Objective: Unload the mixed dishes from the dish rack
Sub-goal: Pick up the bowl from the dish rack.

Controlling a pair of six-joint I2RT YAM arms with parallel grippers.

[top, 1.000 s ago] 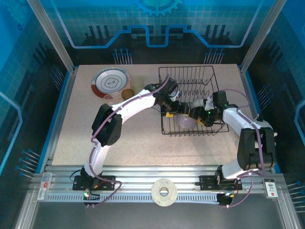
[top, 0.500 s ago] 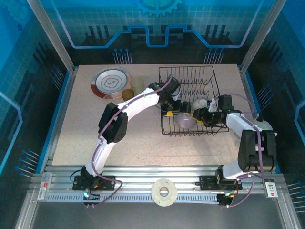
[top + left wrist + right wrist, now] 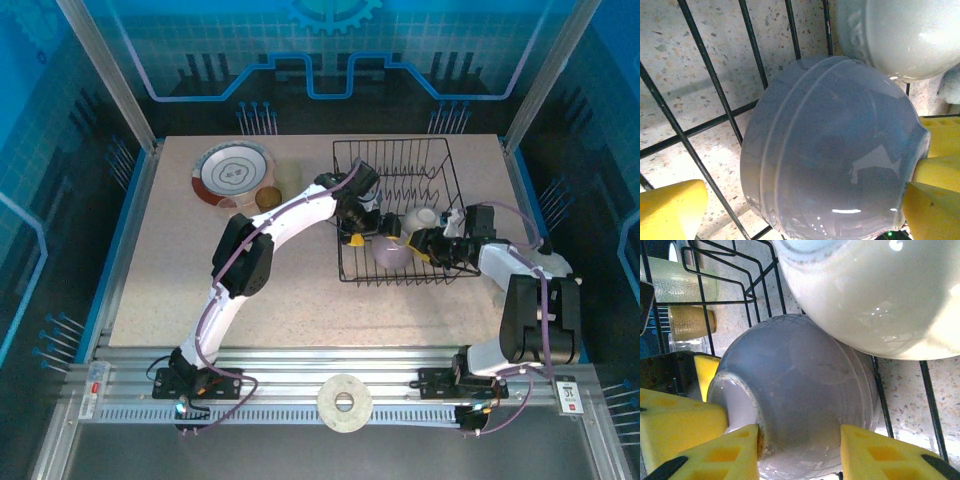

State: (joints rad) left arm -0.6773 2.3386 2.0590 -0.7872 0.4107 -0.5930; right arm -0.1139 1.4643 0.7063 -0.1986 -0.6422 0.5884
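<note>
My left jaws stand wide apart inside the dish rack (image 3: pixel 405 180), near its front-left corner, and they straddle the lilac cup (image 3: pixel 830 150). In my left wrist view one yellow pad (image 3: pixel 670 212) sits clear of the cup on the left, with bare wire and speckled desk (image 3: pixel 170 280) showing between them. Yellow padding on the right lies right at the cup's foot.

My right jaws reach in from the other side of the rack and are drawn in around the same cup. In my right wrist view one pad (image 3: pixel 735 455) sits against the cup's foot ring and the other overlaps its bowl near the rim. Whether they truly clamp it or only rest against it, I cannot tell.

The lilac cup lies tipped on its side over the rack's bottom wires. The cream cup (image 3: pixel 420 217) is just behind it, also inside the rack and close enough to look as if it touches.

Outside the rack, on the far left of the desk, lies the red-rimmed plate (image 3: pixel 233 170). The amber cup (image 3: pixel 267 197) and the pale yellow-green cup (image 3: pixel 289 178) stand between the plate and the rack.
</note>
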